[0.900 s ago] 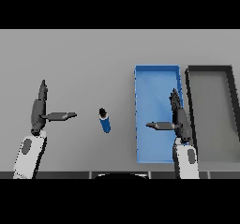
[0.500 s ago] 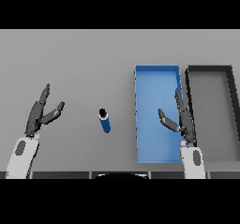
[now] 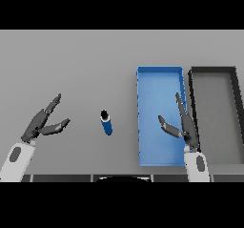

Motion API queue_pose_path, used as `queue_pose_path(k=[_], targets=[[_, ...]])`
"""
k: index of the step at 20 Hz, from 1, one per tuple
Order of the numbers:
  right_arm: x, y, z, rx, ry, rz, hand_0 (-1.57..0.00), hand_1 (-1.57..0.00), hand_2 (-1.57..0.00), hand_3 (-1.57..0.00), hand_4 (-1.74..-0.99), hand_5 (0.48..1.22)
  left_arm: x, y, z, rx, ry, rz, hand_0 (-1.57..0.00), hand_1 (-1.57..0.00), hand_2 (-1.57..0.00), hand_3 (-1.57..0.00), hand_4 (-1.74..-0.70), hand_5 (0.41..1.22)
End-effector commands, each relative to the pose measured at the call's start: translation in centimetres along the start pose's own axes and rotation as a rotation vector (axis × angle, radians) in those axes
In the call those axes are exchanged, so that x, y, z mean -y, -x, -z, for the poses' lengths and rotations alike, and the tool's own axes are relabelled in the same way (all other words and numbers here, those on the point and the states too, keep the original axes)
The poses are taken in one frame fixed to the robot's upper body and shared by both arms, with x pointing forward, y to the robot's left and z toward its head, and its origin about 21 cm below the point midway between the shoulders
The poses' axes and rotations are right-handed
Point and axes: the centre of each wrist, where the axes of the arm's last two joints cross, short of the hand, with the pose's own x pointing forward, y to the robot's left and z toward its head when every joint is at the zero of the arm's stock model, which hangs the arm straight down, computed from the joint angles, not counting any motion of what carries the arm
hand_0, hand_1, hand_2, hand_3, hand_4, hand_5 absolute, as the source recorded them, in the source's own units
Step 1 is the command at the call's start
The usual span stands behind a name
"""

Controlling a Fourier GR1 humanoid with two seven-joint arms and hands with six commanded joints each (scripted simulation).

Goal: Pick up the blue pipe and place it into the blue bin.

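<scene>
The blue pipe [image 3: 106, 122] is standing untouched left of the blue bin [image 3: 159, 74]; both the left hand [image 3: 42, 122] and right hand [image 3: 185, 125] are spread wide, holding nothing. A sideways nudge would likely tip it over.

My left hand [image 3: 44, 121] hangs low with fingers straight and thumb spread; my right hand [image 3: 183, 123] points forward, likewise splayed and holding nothing.

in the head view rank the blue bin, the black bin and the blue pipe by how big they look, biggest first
1. blue bin and black bin: about alike, so I won't rank them; the black bin's right side sits at the picture's edge.
2. blue pipe: by far the smallest.
</scene>
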Motion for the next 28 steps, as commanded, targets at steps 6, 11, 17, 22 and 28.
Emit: queue_pose_path(k=[6, 11, 17, 22, 28], targets=[[0.0, -0.2, 0.0, -0.005, -0.005, -0.004, 0.00, 0.00, 0.00, 0.00, -1.174, 0.618, 4.7, -0.6, -0.2, -0.048, 0.218, -0.015, 0.00, 0.00, 0.00, 0.00, -1.13, 0.485], [0.4, -0.4, 0.0, -0.005, 0.001, 0.004, 0.00, 0.00, 0.00, 0.00, -1.205, 0.618, 8.4, -0.5, 1.1, -0.045, 0.299, -0.013, 0.00, 0.00, 0.00, 0.00, -1.14, 0.452], [-0.1, -0.6, 0.0, -0.016, 0.000, 0.008, 0.00, 0.00, 0.00, 0.00, -1.201, 0.620, 12.0, 0.0, 3.8, 0.001, 0.302, -0.049, 0.00, 0.00, 0.00, 0.00, -1.15, 0.460], [0.3, -0.3, -0.5, -0.012, 0.007, 0.009, 0.00, 0.00, 0.00, 0.00, -1.215, 0.637, 13.7, 0.1, 6.5, 0.009, 0.311, -0.047, 0.00, 0.00, 0.00, 0.00, -1.10, 0.448], [0.9, 0.0, -0.6, -0.005, 0.017, -0.015, 0.00, 0.00, 0.00, 0.00, -1.205, 0.649, 15.8, 0.6, 7.6, 0.015, 0.328, -0.064, 0.00, 0.00, 0.00, 0.00, -1.09, 0.441]])
